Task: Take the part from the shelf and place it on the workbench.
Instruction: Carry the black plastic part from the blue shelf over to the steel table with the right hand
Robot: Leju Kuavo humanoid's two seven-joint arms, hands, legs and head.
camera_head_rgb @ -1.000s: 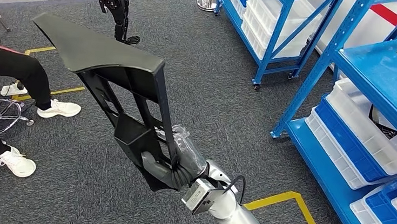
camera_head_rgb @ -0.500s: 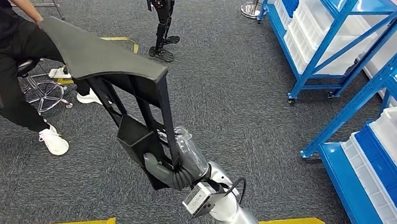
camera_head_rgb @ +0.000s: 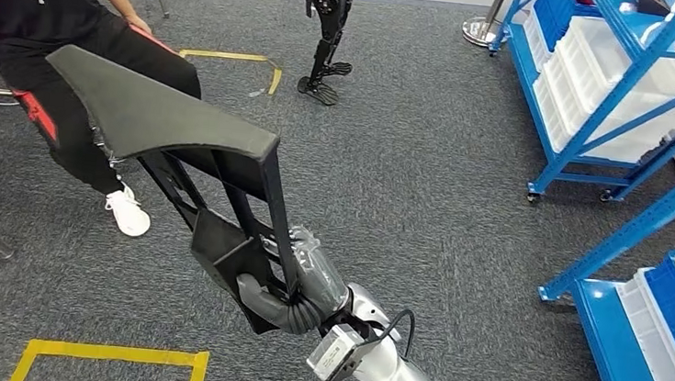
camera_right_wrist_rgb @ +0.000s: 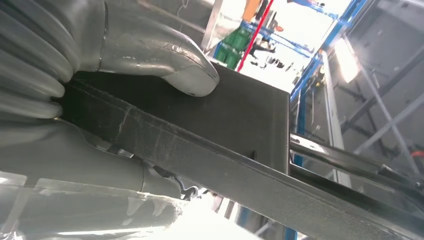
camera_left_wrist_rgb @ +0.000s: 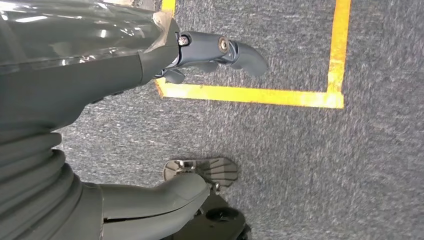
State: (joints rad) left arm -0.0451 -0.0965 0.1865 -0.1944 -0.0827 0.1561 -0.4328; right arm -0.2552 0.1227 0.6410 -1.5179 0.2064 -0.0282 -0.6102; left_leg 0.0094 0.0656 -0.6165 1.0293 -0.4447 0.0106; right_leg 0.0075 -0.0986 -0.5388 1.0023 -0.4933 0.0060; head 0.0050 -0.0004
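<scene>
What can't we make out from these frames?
- Workbench: where it stands cannot be told.
- Right hand fingers: in the head view the black part covers most of them.
- Seated person: head view's top and left edges cut them off.
- Left hand: holds nothing; arm above it lies outside the left wrist view.

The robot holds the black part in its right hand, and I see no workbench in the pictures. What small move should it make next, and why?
Probably keep turning away from the blue shelf while gripping firmly. The right hand holds the black part low on its frame, its wide panel reaches toward the seated person, and the views show carpet, no workbench. So turn slowly, keeping the panel away from the person.
</scene>
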